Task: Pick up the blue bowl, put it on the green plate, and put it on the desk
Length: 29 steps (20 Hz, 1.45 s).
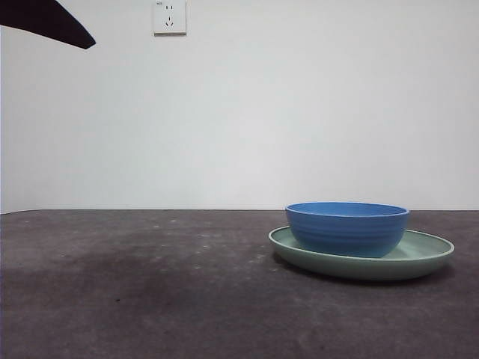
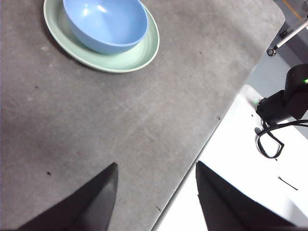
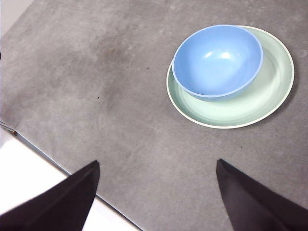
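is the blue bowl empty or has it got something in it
Empty. Both wrist views show the blue bowl's bare glossy inside, and it sits upright on the green plate.

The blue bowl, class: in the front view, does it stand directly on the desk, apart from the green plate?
No. The blue bowl sits on the green plate, off-centre, and the plate alone rests on the desk.
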### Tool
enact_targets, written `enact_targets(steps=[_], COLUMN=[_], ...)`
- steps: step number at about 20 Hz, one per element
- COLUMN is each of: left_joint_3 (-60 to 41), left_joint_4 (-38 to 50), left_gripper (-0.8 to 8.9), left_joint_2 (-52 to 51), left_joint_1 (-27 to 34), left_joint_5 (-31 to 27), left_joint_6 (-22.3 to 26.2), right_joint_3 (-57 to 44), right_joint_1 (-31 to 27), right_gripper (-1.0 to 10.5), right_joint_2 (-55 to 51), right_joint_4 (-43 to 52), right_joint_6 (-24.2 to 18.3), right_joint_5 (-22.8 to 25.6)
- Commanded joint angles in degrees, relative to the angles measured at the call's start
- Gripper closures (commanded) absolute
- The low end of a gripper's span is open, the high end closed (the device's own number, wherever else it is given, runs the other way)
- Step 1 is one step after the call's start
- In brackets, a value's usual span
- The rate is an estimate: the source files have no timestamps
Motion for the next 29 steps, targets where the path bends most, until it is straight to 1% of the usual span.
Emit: enact_targets(steps=[1, 5, 6, 8, 9, 11, 13, 15, 16, 20, 23, 25, 28, 29], left_joint_3=[0.6, 0.6, 0.6, 0.6, 0.6, 0.6, 0.6, 0.6, 0.6, 0.6, 0.6, 0.6, 0.6, 0.6], left_joint_4=[0.9, 0.9, 0.9, 0.9, 0.9, 0.9, 0.9, 0.9, 0.9, 0.9, 0.9, 0.9, 0.9, 0.9], left_gripper=[5.51, 5.51, 5.51, 5.52, 5.51, 5.51, 5.51, 5.51, 5.51, 5.51, 5.51, 5.51, 5.51, 5.51], left_joint_2=[0.2, 0.2, 0.2, 0.2, 0.2, 0.2, 0.2, 0.2, 0.2, 0.2, 0.2, 0.2, 0.2, 0.2], left_joint_1=[-0.3, -0.3, -0.3, -0.3, -0.3, -0.3, -0.3, -0.3, -0.3, -0.3, -0.3, -0.3, -0.3, -0.3], left_joint_5=[0.5, 0.5, 0.5, 0.5, 0.5, 0.5, 0.5, 0.5, 0.5, 0.5, 0.5, 0.5, 0.5, 0.5], left_joint_6=[1.1, 1.1, 1.1, 1.1, 1.1, 1.1, 1.1, 1.1, 1.2, 1.2, 1.4, 1.4, 1.4, 1.4], right_joint_3=[1.0, 1.0, 1.0, 1.0, 1.0, 1.0, 1.0, 1.0, 1.0, 1.0, 1.0, 1.0, 1.0, 1.0], right_joint_1=[0.2, 0.2, 0.2, 0.2, 0.2, 0.2, 0.2, 0.2, 0.1, -0.5, -1.5, -3.2, -6.4, -7.1], right_gripper=[5.6, 5.6, 5.6, 5.6, 5.6, 5.6, 5.6, 5.6, 5.6, 5.6, 5.7, 5.7, 5.7, 5.8], right_joint_2=[0.3, 0.4, 0.4, 0.4, 0.6, 1.2, 2.4, 4.0, 5.1, 11.0, 17.3, 24.3, 34.8, 37.5], right_joint_4=[0.2, 0.2, 0.2, 0.2, 0.2, 0.2, 0.5, 1.6, 2.7, 8.3, 12.4, 16.0, 21.4, 22.9], right_joint_6=[-0.3, -0.2, 0.5, 2.4, 4.1, 5.6, 7.0, 7.4, 7.7, 8.2, 8.2, 7.5, 6.4, 6.3], right_joint_5=[0.2, 0.3, 1.0, 3.8, 7.4, 12.7, 19.1, 23.0, 24.0, 23.5, 23.0, 19.6, 13.0, 12.1])
